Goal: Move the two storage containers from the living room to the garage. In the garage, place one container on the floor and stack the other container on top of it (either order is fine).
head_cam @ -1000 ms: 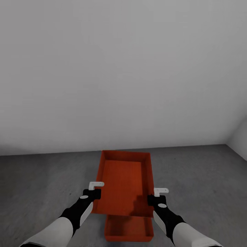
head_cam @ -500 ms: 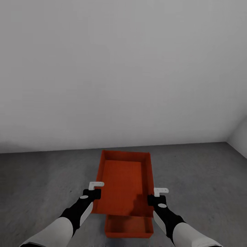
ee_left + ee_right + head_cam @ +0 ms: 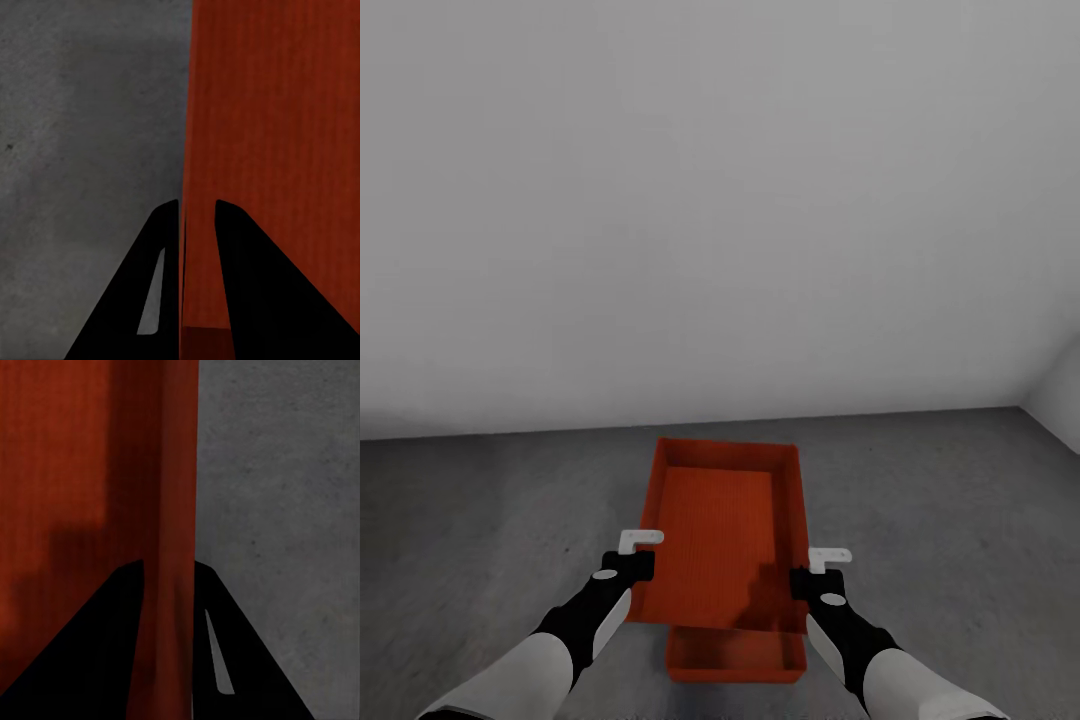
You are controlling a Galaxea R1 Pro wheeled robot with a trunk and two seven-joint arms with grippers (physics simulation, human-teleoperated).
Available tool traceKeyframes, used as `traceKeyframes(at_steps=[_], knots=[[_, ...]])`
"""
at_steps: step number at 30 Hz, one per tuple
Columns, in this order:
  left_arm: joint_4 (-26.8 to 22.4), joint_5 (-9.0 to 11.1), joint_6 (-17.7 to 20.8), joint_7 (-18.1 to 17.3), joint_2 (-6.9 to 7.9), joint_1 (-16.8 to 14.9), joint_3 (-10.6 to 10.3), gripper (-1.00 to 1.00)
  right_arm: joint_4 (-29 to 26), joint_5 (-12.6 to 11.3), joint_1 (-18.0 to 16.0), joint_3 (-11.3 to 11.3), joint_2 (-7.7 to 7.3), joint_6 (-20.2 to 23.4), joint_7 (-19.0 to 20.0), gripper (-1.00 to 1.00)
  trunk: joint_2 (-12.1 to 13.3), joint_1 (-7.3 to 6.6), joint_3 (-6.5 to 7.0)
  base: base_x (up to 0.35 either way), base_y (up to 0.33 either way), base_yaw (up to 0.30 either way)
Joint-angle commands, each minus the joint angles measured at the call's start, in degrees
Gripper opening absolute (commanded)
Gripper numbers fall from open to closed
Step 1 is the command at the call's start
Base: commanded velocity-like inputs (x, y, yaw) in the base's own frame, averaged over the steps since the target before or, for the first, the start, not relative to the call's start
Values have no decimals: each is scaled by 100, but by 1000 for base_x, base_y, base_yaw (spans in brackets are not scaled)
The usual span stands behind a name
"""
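I hold one orange-red storage container in the air between both arms, above the dark grey concrete floor of the garage. My left gripper is shut on its left wall, one finger on each side. On the right wall my right gripper is shut the same way. The second storage container rests on the floor below the held one, and just its near end shows past the held bin's near edge.
A plain light grey wall stands straight ahead, meeting the floor just beyond the held bin. A second wall closes the corner at the right. Bare concrete lies to both sides of the containers.
Less of the lower container's near end shows below the held bin than a second ago; the view has crept forward slightly. Both grippers keep the same hold.
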Motion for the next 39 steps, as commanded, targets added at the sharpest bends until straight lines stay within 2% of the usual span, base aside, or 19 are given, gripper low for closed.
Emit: traceKeyframes(at_steps=[1, 39], knots=[[-28, -52, -499, 130, 136, -3, -13, -100, 21, -108, -3, -41, -5, -27, -38, -100, -4, 0, -15, 0, 0, 0], [-28, -53, -499, 130, 136, -3, -12, -100, 21, -108, -3, -41, -11, -18, -38, -100, -4, 0, -371, 0, 0, 0]])
